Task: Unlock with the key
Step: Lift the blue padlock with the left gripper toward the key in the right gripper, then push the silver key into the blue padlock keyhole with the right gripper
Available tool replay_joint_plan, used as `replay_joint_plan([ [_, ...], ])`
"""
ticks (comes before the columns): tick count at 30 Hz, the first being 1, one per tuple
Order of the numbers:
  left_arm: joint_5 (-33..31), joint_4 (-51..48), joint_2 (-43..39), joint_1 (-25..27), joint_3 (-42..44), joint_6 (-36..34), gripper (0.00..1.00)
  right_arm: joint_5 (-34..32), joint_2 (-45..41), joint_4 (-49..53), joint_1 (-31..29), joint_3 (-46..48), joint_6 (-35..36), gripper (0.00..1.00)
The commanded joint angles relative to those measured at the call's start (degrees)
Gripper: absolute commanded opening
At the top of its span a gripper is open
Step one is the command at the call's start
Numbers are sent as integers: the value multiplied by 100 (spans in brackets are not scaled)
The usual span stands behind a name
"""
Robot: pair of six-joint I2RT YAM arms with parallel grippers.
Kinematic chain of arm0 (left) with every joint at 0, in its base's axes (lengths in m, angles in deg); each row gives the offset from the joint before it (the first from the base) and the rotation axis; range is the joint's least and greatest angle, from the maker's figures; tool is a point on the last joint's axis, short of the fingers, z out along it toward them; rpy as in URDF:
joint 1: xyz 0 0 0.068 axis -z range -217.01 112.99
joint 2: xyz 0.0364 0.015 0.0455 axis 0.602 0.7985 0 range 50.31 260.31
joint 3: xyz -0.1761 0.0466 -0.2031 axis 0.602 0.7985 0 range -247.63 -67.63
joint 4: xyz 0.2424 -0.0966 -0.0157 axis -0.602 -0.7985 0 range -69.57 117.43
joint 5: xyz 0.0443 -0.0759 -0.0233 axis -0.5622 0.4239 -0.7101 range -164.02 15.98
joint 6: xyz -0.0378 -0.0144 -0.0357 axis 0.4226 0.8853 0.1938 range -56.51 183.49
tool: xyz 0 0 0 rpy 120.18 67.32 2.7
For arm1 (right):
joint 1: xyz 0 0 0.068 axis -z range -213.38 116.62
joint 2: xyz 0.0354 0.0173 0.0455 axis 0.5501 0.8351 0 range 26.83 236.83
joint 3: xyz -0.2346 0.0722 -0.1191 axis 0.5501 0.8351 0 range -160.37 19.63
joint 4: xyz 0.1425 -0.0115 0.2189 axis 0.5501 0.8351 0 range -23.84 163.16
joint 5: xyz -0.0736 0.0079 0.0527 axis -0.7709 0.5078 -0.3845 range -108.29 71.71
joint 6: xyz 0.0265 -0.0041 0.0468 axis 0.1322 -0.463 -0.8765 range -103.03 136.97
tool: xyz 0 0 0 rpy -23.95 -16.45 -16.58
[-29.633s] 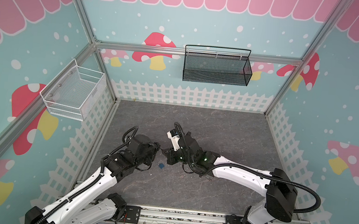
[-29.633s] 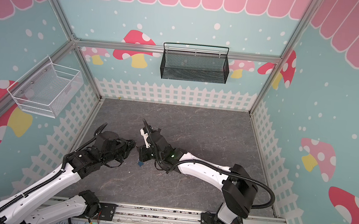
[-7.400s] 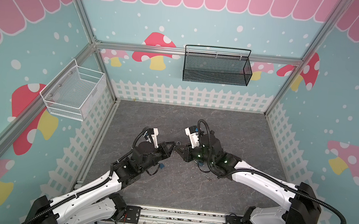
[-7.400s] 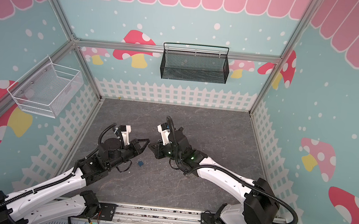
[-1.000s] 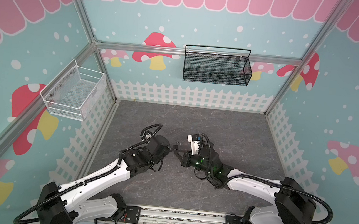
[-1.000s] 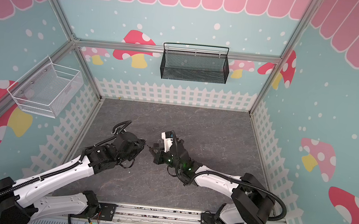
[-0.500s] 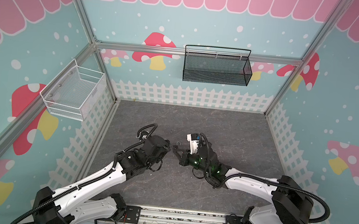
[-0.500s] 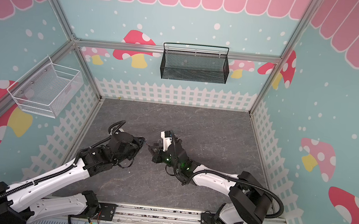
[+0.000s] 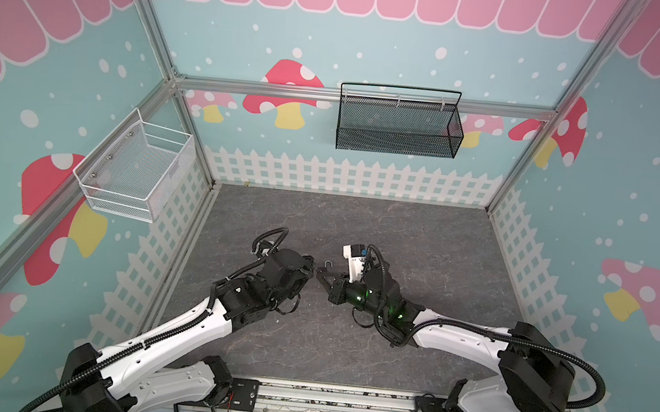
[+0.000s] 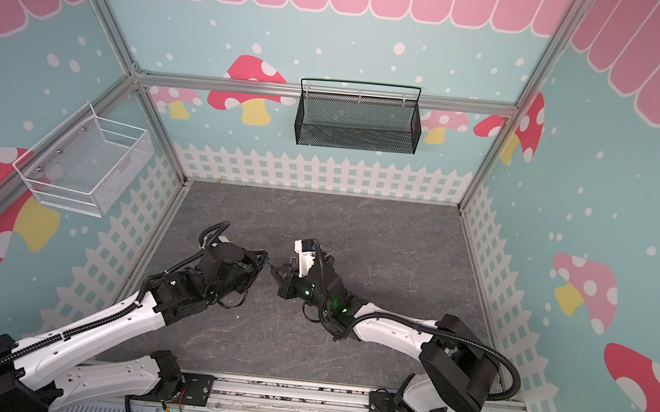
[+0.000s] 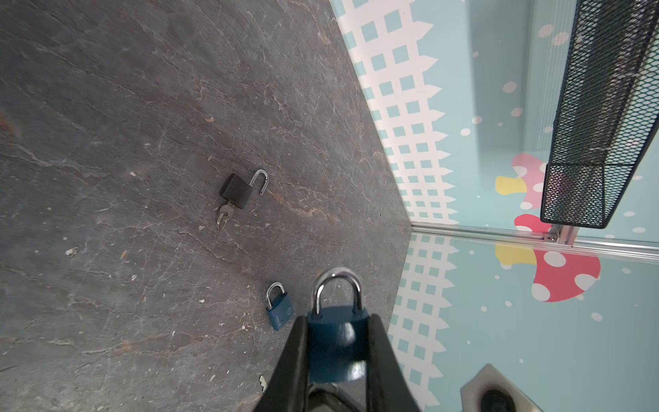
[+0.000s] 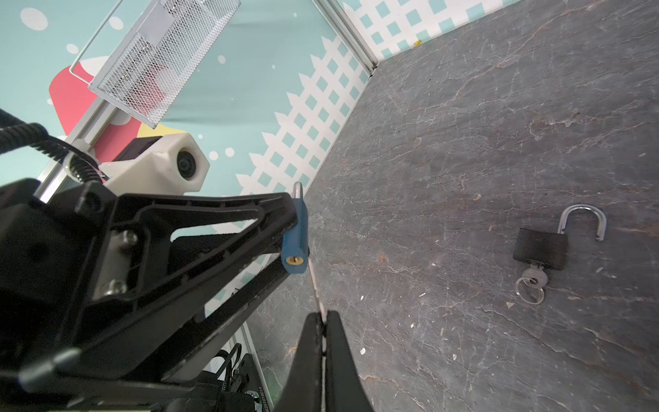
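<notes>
My left gripper (image 11: 337, 321) is shut on a blue padlock (image 11: 337, 342) with its silver shackle closed, held above the floor. In the right wrist view the padlock (image 12: 296, 232) shows its underside with a brass keyhole (image 12: 293, 259). My right gripper (image 12: 322, 315) is shut on a thin silver key (image 12: 315, 285). The blade points at the padlock and its tip lies at the edge of the underside, just beside the keyhole. In both top views the left gripper (image 9: 310, 269) and right gripper (image 9: 321, 278) meet tip to tip near the floor's middle.
A black padlock (image 11: 237, 191) lies on the grey floor with its shackle open and a key with a ring in it. A smaller blue padlock (image 11: 280, 310) lies closed nearby. A black mesh basket (image 9: 397, 126) and a white one (image 9: 135, 172) hang on the walls.
The two grippers have shifted slightly to the right together, with the key's tip now at the padlock's underside. The left gripper has closed a little further; the right one is still shut.
</notes>
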Motion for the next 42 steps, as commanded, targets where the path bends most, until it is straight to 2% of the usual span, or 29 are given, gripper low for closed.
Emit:
replay_joint_plan([
  [1,12,91,-30,20,103,150,0,80,-65,-310,-78,-33,-24,0],
  [22,-107,-38,-132,-128,122,112,0,-67,-317,-91,-86,73,46,0],
  [42,324,200,-170,-130,83,166,0,-74,-2,-44,-84,-330,107,0],
])
